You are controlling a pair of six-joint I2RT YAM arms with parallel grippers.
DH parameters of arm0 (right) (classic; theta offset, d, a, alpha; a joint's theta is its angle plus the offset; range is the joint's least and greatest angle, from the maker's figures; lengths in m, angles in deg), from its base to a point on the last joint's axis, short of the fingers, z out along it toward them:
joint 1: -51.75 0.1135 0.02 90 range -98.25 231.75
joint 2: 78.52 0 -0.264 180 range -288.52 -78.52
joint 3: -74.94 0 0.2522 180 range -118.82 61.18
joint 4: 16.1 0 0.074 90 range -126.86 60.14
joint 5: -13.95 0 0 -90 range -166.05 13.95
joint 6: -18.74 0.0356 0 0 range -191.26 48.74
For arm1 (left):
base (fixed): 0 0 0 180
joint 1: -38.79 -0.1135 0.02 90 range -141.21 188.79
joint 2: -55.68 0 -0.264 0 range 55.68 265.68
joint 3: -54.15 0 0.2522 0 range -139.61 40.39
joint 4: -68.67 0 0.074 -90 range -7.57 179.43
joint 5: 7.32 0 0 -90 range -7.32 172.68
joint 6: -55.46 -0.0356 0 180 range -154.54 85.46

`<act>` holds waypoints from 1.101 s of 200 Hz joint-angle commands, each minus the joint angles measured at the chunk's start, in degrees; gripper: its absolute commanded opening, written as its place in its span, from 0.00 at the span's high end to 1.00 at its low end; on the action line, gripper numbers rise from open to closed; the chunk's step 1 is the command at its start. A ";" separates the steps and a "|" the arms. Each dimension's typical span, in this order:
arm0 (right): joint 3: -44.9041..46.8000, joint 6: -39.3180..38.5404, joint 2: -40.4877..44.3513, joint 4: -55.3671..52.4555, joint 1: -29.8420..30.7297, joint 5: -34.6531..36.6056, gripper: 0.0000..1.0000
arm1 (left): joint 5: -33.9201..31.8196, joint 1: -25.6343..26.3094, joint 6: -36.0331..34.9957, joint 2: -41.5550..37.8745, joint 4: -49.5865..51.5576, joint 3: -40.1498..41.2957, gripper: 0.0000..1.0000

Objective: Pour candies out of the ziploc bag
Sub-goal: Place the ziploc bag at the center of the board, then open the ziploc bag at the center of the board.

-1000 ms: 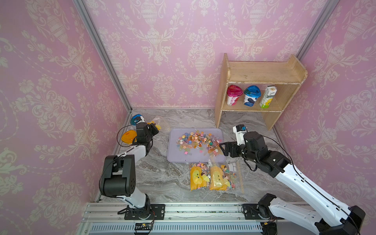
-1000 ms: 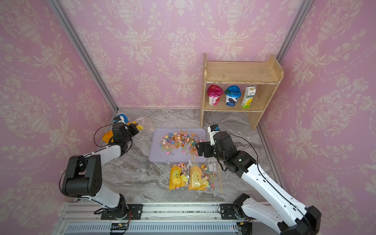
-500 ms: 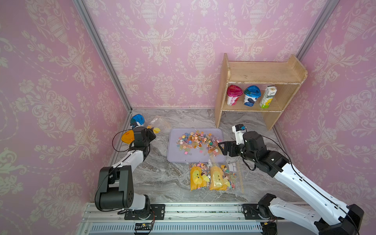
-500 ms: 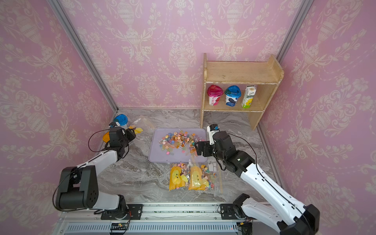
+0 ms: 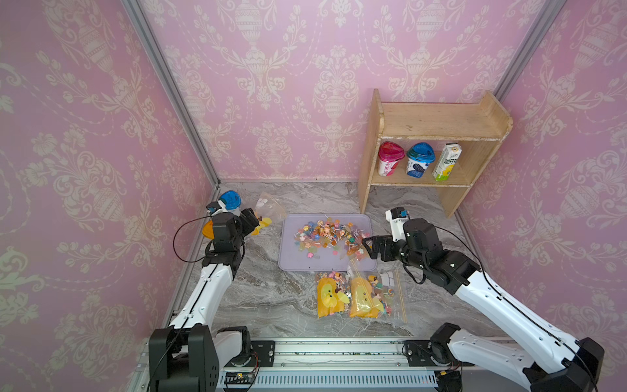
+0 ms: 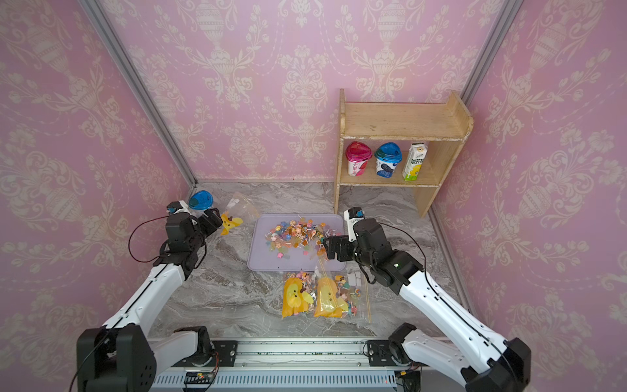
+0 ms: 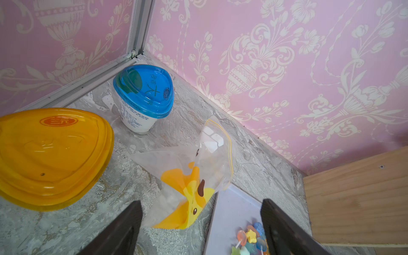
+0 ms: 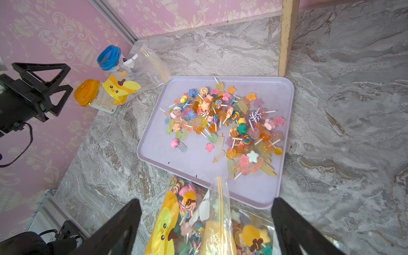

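Note:
Loose candies (image 5: 325, 234) (image 8: 220, 123) lie heaped on the lavender tray (image 5: 288, 258). An empty ziploc bag (image 5: 268, 208) (image 7: 194, 176) with a yellow duck print lies crumpled on the marble, left of the tray. My left gripper (image 5: 252, 220) (image 7: 201, 202) stands open just short of it, with nothing between its fingers. Two full ziploc bags (image 5: 330, 295) (image 5: 368, 295) lie flat in front of the tray. My right gripper (image 5: 369, 246) (image 8: 206, 200) hangs open above the tray's front right corner and the upturned mouth of a full bag (image 8: 220, 198).
A blue-lidded cup (image 7: 143, 97) and an orange-lidded cup (image 7: 50, 154) stand in the back left corner beside the empty bag. A wooden shelf (image 5: 437, 122) at the back right holds two cups and a carton. Pink walls close in on three sides.
My left gripper has opened and let go of the empty bag, which now rests on the marble by the cups. The left arm has stretched out higher. The right arm barely moved.

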 commanded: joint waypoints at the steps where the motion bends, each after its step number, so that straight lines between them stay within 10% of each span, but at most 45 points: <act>1: -1.67 0.98 -0.64 -0.30 -0.25 0.15 0.04 | -0.34 1.30 -2.53 -2.72 6.13 -1.44 0.11; 109: -1.23 2.20 -2.17 -6.07 -0.31 6.80 0.04 | 2.49 9.88 -4.79 -5.43 10.30 -2.30 0.09; 220: 5.82 10.32 1.19 -13.68 -13.31 7.64 0.03 | -1.28 33.20 -2.79 -7.02 16.73 0.49 0.10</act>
